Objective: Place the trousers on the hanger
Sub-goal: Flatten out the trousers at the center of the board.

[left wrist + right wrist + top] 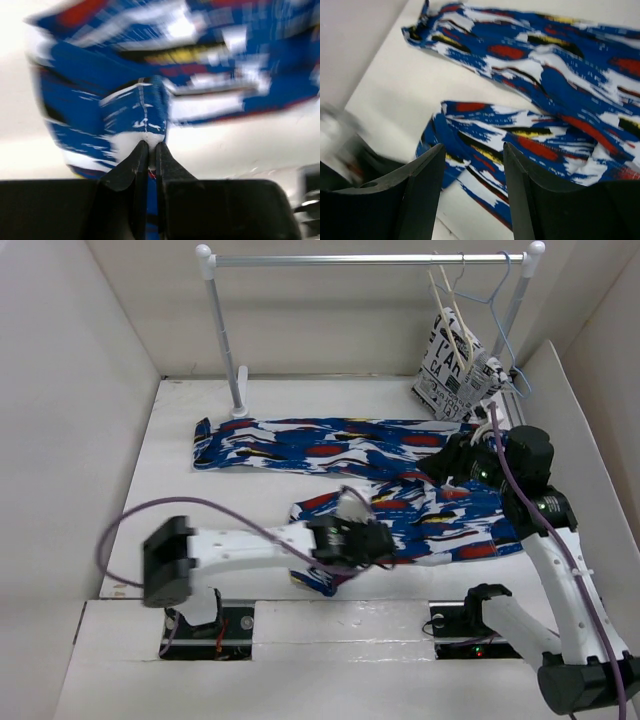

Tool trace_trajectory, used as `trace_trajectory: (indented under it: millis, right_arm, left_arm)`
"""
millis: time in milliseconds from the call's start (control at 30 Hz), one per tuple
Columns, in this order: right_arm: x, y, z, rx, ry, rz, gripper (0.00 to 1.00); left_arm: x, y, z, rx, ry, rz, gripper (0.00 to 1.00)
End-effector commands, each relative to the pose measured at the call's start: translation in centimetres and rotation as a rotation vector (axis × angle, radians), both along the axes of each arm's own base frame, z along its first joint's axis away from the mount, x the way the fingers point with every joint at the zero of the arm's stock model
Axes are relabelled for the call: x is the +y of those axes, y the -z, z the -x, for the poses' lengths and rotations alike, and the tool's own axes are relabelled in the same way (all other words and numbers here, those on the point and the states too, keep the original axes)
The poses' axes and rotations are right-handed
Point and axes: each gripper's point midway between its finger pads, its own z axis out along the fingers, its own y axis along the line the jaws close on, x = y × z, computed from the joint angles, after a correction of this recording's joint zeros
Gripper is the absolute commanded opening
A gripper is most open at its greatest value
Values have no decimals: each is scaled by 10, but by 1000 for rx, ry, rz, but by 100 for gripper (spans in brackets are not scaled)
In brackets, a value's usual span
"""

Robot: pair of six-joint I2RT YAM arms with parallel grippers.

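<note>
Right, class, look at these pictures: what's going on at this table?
Two robot arms are working on the trousers, which lie spread on the table in two legs. The left gripper is shut on a fold at the near leg's end, pinching the cloth. The right gripper is open over the trousers near their right end, holding nothing. The hanger hangs on the rail at the back right, so the trousers are not yet on it.
</note>
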Motion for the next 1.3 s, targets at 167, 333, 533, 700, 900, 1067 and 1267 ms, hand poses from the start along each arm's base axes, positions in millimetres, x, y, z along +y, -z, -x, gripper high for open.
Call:
trace_trajectory:
  millis: [167, 333, 533, 700, 900, 1067, 1267]
  right_arm:
    - [1, 59, -3, 73, -35, 96, 55]
    - [0, 76, -5, 112, -45, 134, 56]
    - [3, 98, -3, 155, -68, 164, 59]
    - [5, 108, -1, 173, -83, 176, 59]
    - [3, 113, -3, 181, -84, 197, 64]
    - [6, 118, -7, 189, -106, 204, 67]
    - [17, 129, -2, 188, -160, 227, 0]
  left_arm:
    - [216, -68, -68, -156, -694, 186, 0]
    - [283, -79, -94, -238, -896, 292, 0]
    - [371, -90, -106, -363, -1130, 181, 0]
    - [430, -87, -121, -364, -1266, 105, 0]
    - [488, -52, -119, -230, -1389, 161, 43]
    - [486, -76, -150, -282, -1327, 240, 92]
    - [412, -74, -225, -260, -1025, 201, 79]
